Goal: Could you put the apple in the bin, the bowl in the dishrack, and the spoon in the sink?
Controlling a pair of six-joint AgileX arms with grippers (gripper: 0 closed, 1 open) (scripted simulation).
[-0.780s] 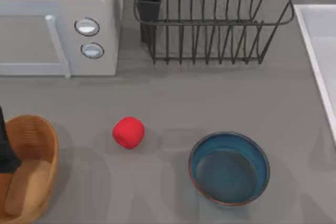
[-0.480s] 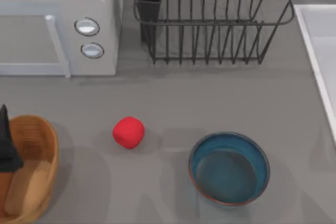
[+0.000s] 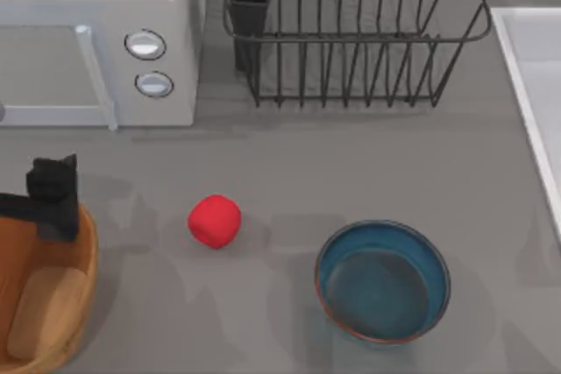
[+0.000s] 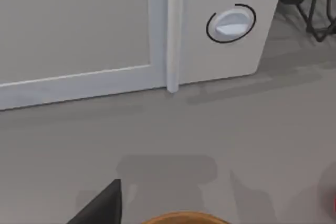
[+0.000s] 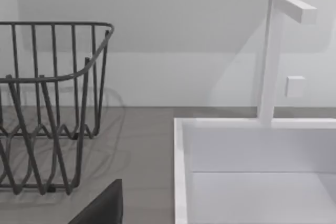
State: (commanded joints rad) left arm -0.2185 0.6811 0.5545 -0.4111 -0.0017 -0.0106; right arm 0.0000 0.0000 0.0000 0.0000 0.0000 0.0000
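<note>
Now my left end effector (image 3: 54,197) hangs over the far rim of the bin (image 3: 83,260) at the tabletop's (image 3: 351,172) left side; I cannot tell how it stands. Nearby to its right lies the apple (image 3: 214,221), the bowl (image 3: 383,280) farther right, the dishrack (image 3: 351,32) behind.

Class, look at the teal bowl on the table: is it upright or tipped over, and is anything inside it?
Upright and empty: the bowl rests on the table with its round rim facing up and only bare glaze inside.

Top view looks straight down; left wrist faces microwave (image 4: 157,30) closely, right wrist dishrack (image 5: 50,103)
</note>
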